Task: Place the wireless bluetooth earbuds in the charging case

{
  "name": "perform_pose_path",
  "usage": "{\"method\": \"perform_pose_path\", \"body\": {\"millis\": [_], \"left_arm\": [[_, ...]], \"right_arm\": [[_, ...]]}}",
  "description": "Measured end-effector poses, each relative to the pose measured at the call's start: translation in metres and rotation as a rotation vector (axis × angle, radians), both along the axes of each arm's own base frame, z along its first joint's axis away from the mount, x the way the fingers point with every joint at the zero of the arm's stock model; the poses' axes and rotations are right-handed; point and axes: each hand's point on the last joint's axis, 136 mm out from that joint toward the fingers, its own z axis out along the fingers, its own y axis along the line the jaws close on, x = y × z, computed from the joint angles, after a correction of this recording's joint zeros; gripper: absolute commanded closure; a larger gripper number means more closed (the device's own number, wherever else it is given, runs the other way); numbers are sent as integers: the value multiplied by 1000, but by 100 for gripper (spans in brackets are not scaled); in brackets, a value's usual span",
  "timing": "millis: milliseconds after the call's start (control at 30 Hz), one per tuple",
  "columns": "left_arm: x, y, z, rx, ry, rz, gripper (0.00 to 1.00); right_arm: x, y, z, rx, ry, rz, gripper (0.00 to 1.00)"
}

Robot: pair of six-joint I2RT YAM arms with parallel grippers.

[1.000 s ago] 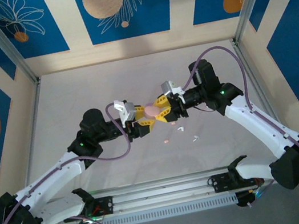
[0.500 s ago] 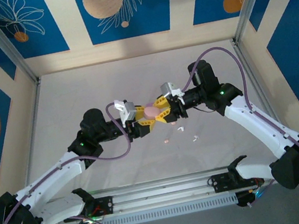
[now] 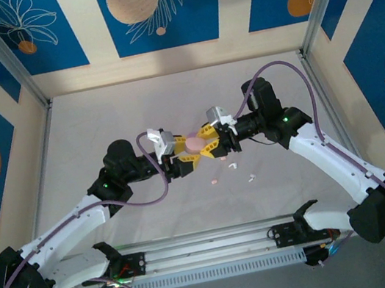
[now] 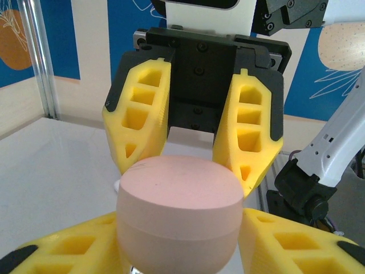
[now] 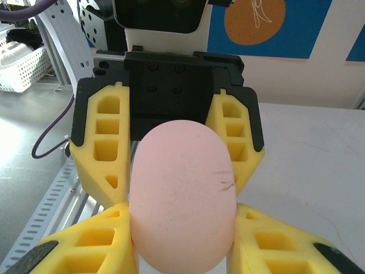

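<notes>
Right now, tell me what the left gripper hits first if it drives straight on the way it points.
The left gripper meets the rounded pale pink plastic case held in its fingers; just beyond, probably the right gripper, facing it.

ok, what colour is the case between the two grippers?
The case is plain pale pink, with no pattern. It shows best in the right wrist view.

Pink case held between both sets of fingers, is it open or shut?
Shut. The pink case shows just a thin seam, with the lid flush on its base.
</notes>
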Motion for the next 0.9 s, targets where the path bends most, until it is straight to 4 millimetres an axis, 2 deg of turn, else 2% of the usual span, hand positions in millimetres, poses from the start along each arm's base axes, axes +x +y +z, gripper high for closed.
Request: {"method": "perform_pose_path", "body": {"millis": [233,500,667,900], "left_arm": [[1,0,0,1,0,6,54],[0,0,0,0,-1,4,49],[1,0,0,0,-1,5,54],[1,0,0,0,0,8,50]], "right_arm": [[0,0,0,0,-9,2,67],[1,0,0,-1,-23,2,67],[0,0,0,-1,-23,3,66],[1,0,-1,-2,-38,6,66]]}}
